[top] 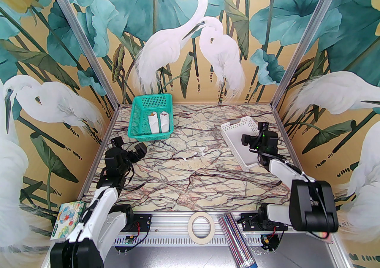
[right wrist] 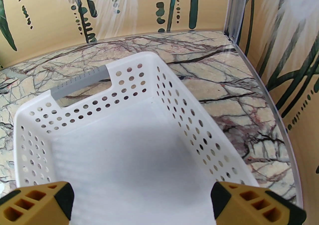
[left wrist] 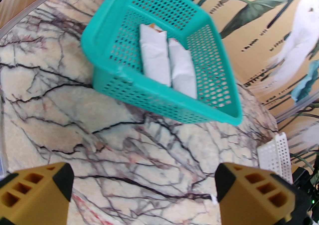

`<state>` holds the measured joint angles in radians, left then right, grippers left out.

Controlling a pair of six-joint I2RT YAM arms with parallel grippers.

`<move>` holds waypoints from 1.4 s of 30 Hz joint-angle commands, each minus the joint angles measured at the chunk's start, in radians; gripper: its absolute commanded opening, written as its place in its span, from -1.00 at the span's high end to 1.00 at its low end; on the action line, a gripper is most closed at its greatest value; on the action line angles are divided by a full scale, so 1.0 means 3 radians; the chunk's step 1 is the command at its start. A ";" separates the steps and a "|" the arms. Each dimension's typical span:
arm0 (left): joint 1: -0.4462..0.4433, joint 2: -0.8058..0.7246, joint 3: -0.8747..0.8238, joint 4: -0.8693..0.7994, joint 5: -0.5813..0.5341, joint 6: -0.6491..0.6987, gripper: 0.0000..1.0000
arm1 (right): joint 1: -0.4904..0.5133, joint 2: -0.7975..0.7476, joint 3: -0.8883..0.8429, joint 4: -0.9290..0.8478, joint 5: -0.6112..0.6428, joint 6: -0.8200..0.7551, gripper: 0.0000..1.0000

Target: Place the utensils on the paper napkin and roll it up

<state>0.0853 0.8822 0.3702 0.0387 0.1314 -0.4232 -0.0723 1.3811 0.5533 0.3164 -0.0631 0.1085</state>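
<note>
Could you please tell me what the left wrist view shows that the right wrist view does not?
Left wrist adds: a teal basket holding two rolled napkin bundles side by side. Right wrist adds: the white basket's grey handle and bare floor. Both: marble tabletop, some white basket, and open jaws, left end effector and right end effector respectively.
</note>
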 commanded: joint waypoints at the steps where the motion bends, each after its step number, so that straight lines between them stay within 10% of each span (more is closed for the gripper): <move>1: 0.0021 0.0194 0.0063 0.0289 -0.0122 0.0084 -0.99 | -0.0010 0.0194 -0.0077 0.0656 -0.0170 -0.0040 -0.98; 16: 0.0022 0.0584 0.0253 0.0539 -0.0345 0.0703 -0.99 | -0.0010 0.0476 -0.0510 0.1720 -0.0219 -0.0139 -0.98; 42: 0.0023 0.2259 -0.0195 0.3471 0.0355 0.1372 -0.99 | 0.0031 0.0540 -0.0546 0.1844 -0.0126 -0.0142 -0.98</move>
<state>0.0853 1.5414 0.3233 0.9371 0.2081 -0.0319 -0.0708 1.5383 0.3904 0.8501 -0.1154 0.0769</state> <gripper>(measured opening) 0.995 0.991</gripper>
